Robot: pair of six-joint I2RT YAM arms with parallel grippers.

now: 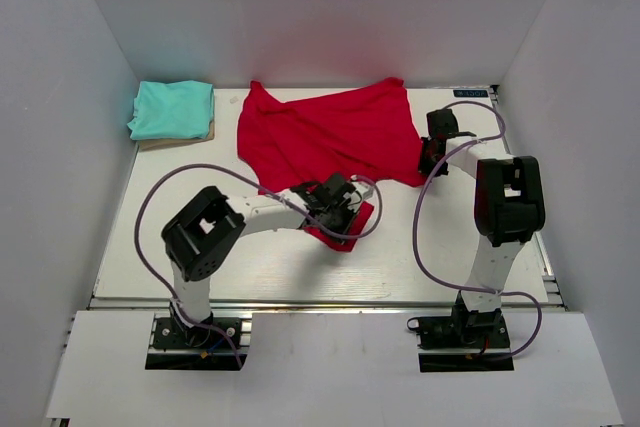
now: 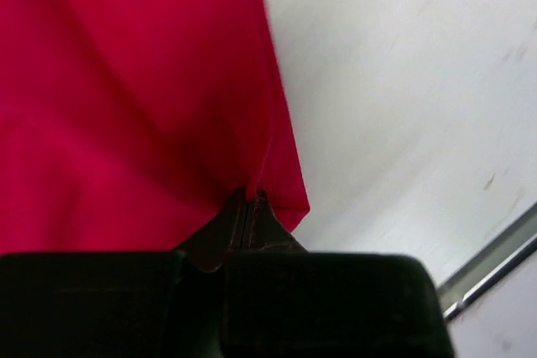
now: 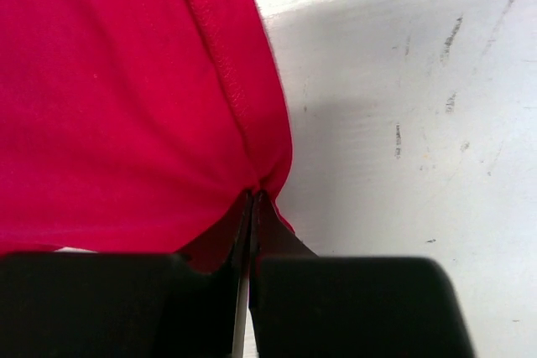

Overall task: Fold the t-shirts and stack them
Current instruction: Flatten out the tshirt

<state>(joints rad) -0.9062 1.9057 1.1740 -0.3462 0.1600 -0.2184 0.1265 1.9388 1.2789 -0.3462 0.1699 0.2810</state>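
A bright red t-shirt (image 1: 325,137) lies spread and rumpled across the middle of the table. My left gripper (image 1: 338,209) is shut on its near corner; in the left wrist view the red cloth (image 2: 126,98) is pinched between the closed fingertips (image 2: 249,199). At the shirt's right edge my right gripper (image 1: 432,155) is shut on the cloth, and the hemmed red edge (image 3: 226,73) runs into the closed tips (image 3: 254,194). A light teal t-shirt (image 1: 172,109) lies folded in a rectangle at the far left corner.
The teal shirt rests on a tan board (image 1: 175,139). White walls enclose the table on three sides. The table's metal front edge (image 1: 320,299) runs near the arm bases. Purple cables (image 1: 150,197) loop around both arms.
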